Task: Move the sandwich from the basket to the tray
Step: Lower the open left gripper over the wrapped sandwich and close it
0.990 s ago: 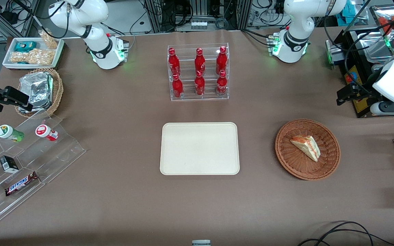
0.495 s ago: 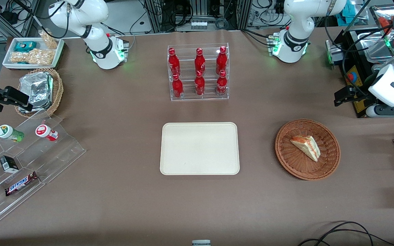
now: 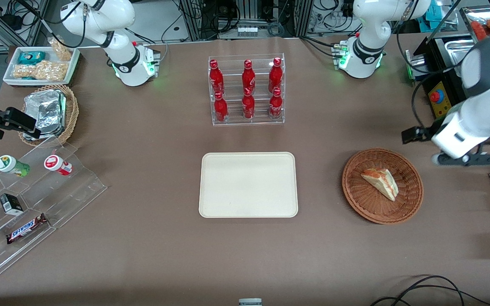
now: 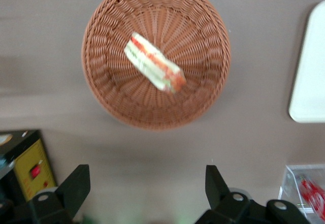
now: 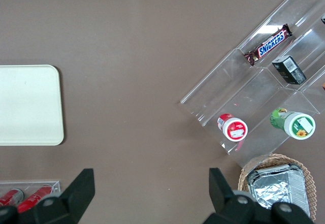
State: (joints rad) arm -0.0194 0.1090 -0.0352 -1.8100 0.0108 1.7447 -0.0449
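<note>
The sandwich (image 3: 381, 182), a white wedge with orange-red and green filling, lies in the round reddish-brown basket (image 3: 357, 195) toward the working arm's end of the table. The cream tray (image 3: 248, 185) lies flat mid-table and holds nothing. My left gripper (image 3: 462, 160) hangs above the table just beside the basket's rim, a little farther from the front camera than the basket. In the left wrist view the gripper (image 4: 146, 176) is open and empty, with the sandwich (image 4: 154, 63) in the basket (image 4: 106, 97) ahead of it and a tray edge (image 4: 310, 76) showing.
A clear rack of red bottles (image 3: 247, 91) stands farther from the camera than the tray. A black box with a red button (image 3: 438, 97) sits close to my arm. A stepped acrylic stand with snacks (image 3: 36, 199) and a tan basket of foil packets (image 3: 49, 112) lie toward the parked arm's end.
My left arm has swung down and toward the basket, bringing the gripper from over the black box to just beside the basket's rim. Sandwich, basket and tray have not moved.
</note>
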